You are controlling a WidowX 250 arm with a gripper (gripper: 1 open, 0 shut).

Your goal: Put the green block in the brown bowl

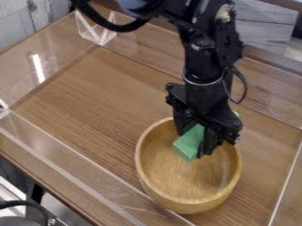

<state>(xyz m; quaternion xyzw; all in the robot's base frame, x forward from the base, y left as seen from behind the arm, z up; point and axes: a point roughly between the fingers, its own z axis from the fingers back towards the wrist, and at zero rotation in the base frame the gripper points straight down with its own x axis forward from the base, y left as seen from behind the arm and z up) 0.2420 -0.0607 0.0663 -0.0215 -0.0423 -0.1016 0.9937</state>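
The bright green block [190, 143] hangs between the black fingers of my gripper [199, 141], which is shut on it. The block is held tilted, just above the inside of the brown bowl [160, 181], over its far half. The light wooden bowl stands on the table at the lower right. My black arm comes down from the top of the view and hides part of the bowl's far rim.
A wood-grain table [94, 97] carries the bowl. Clear plastic walls [48, 132] run along the table's left and front sides, with a clear bracket [92, 31] at the back left.
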